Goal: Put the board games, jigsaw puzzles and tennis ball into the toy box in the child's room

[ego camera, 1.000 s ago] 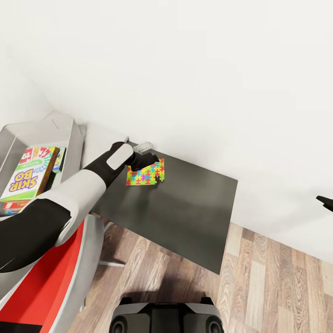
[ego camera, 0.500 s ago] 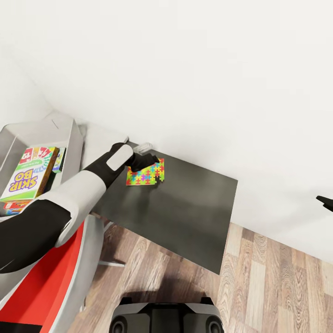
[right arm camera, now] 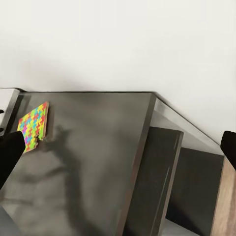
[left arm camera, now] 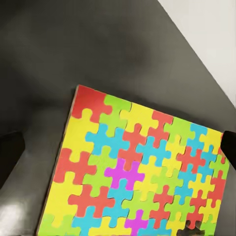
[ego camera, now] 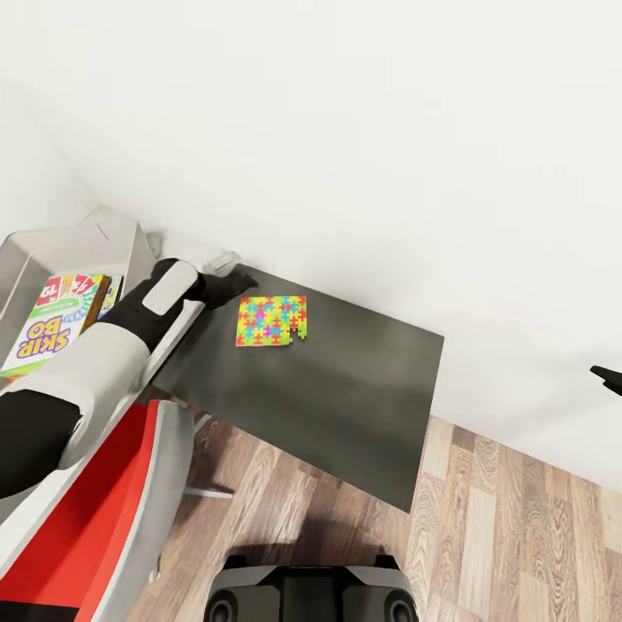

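we see one jigsaw puzzle (ego camera: 271,320) lying flat on the dark grey section of the table (ego camera: 345,406), near the edge by the white wall (ego camera: 389,130). its pieces are bright yellow, red, blue, green and pink, and one corner has a small notch where a piece is missing. in the left wrist view the same puzzle (left arm camera: 137,172) lies below the camera, with nothing gripping it. in the right wrist view it shows small and far off (right arm camera: 33,126) on the dark top.

our left gripper (ego camera: 231,282) hovers just beside the puzzle, on the side toward the toy box, and does not touch it. in the left wrist view its dark fingertips (left arm camera: 11,152) stand wide apart at either side of the picture with only the puzzle and the tabletop between them, so the pincer is open and has hold of nothing.

the toy box (ego camera: 104,238) sits at the far left on the pale part of the table. inside it lies the green-yellow skip-bo box (ego camera: 53,324), with other printed boxes partly hidden beneath and beside it.

of our right gripper (ego camera: 607,376) we see a dark tip at the right edge of the head view. in the right wrist view its fingertips (right arm camera: 10,152) sit far apart at the two sides, parted and holding nothing.

the wood-plank floor (ego camera: 484,536) runs below the table.
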